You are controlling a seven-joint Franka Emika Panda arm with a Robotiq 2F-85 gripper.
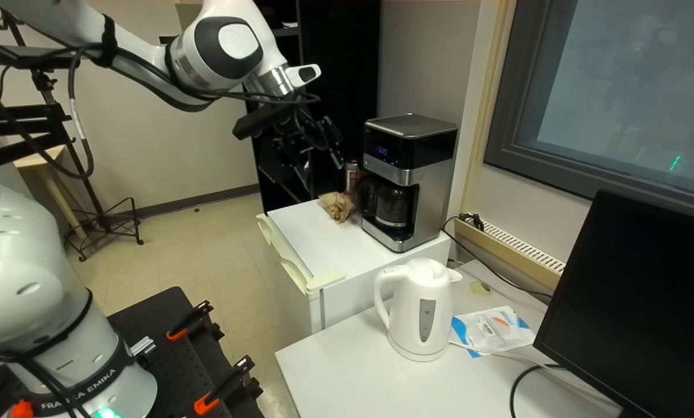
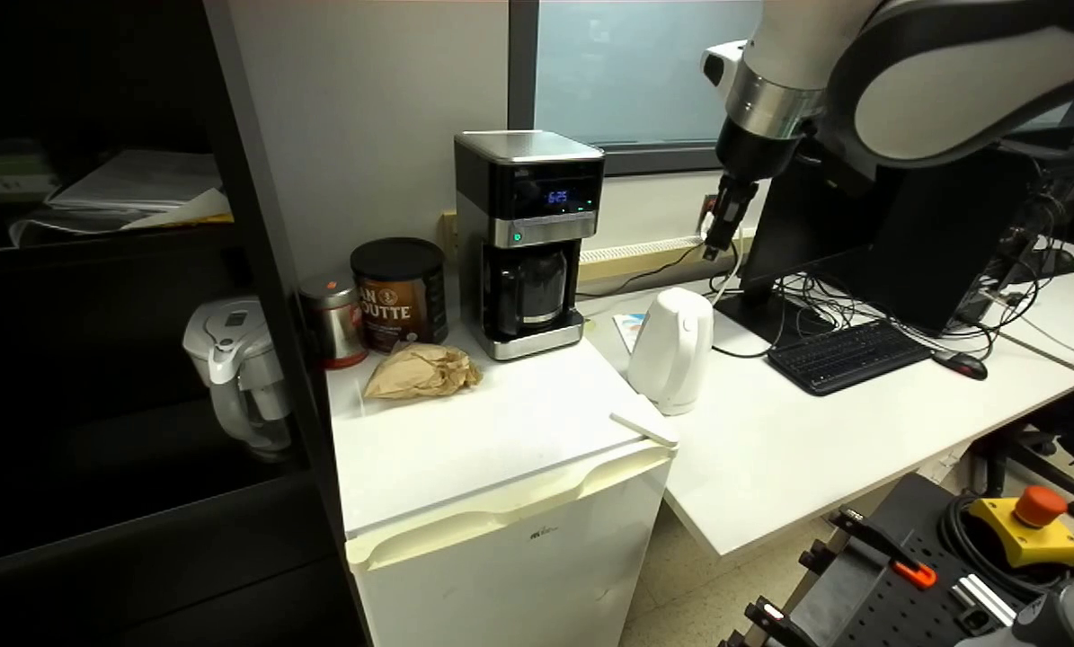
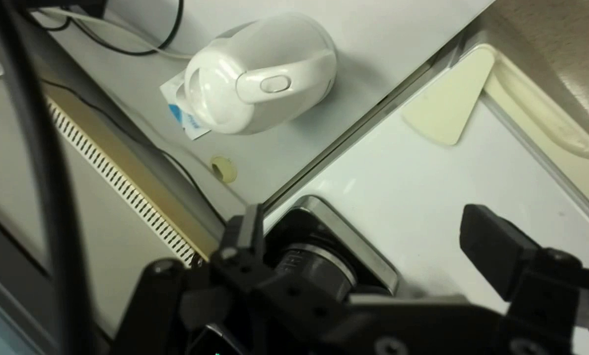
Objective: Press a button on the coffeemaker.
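Arm (image 1: 225,55) stretches high, gripper (image 3: 363,231) angled down and spread wide, apart from the coffeemaker (image 2: 529,241)

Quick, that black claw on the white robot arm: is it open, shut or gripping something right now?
Black two-fingered gripper: open, holding nothing.

On the mini-fridge (image 2: 501,422) stands the coffeemaker (image 2: 528,247); beside it, a coffee canister (image 2: 399,296). The electric kettle (image 2: 667,350) stands on the desk (image 2: 734,467).

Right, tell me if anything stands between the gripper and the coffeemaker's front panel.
Nothing visible stands between the open gripper and the coffeemaker; the white kettle sits lower, off to the side.
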